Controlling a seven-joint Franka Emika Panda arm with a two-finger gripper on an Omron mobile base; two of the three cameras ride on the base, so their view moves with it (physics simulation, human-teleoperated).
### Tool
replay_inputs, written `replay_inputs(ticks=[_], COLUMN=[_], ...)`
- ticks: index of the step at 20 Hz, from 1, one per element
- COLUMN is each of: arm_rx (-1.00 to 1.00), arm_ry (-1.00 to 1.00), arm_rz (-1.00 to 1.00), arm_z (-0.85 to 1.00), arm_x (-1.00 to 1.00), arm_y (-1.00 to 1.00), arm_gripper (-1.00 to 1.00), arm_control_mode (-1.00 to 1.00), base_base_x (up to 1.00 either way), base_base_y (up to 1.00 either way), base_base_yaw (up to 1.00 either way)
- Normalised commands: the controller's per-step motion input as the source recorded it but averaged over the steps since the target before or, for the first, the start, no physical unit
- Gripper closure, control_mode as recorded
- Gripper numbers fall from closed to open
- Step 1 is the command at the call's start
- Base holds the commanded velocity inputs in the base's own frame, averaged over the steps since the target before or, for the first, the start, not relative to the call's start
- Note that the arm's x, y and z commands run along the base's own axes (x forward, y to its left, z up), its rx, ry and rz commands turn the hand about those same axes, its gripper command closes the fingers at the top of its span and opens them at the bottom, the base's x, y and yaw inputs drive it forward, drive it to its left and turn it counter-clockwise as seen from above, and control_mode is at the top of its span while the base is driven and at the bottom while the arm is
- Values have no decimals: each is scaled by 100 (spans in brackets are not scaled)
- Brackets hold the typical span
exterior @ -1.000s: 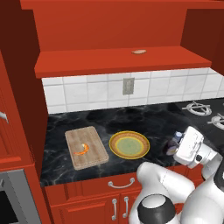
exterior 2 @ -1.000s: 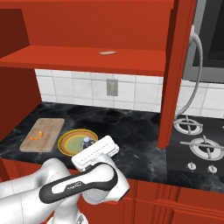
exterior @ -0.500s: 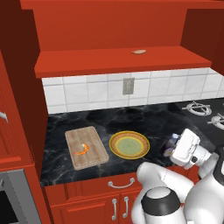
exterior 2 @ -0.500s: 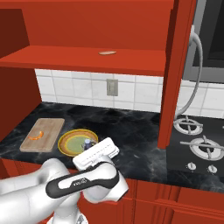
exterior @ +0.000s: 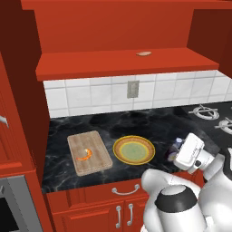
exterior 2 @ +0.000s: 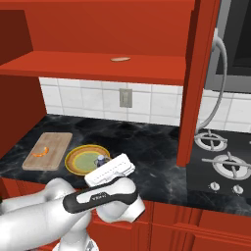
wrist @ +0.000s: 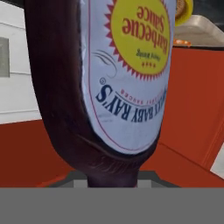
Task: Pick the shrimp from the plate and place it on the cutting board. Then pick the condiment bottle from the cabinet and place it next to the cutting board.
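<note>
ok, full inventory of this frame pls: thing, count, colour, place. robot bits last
Small curved shrimp: 1, orange, lying on the board.
Rectangular wooden cutting board: 1, light tan, counter left of the plate.
Round shallow plate: 1, yellow-orange rim, pale green centre, mid counter.
Dark condiment bottle: 1, brown-purple with pale label, close before the hand camera, just right of the plate.
Small flat oval thing: 1, tan, on the shelf.
Open wooden cabinet shelf: 1, red, above the tiles.
Stove burners: 2, grey, right end.
Wall outlet: 1, grey, on the tiles.
Robot hand: white, at the bottle; fingers hidden.
</note>
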Motion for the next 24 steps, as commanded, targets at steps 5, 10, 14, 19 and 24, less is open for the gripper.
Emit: replay_inputs(ticks=[5, 10, 14, 19, 24], arm_rx=[0, 0, 0, 0, -1], arm_ry=[0, 0, 0, 0, 0], arm_rz=[0, 0, 0, 0, 0], arm_z=[-14, -19, -22, -24, -22], arm_x=[22, 22, 23, 26, 22], arm_y=[0, 0, 0, -3, -6], arm_gripper=[100, 100, 100, 100, 100], arm_control_mode=[-100, -100, -100, -100, -100], base_base_x=[0, 0, 0, 0, 0], base_base_y=[0, 0, 0, 0, 0], base_base_yaw=[0, 0, 0, 0, 0])
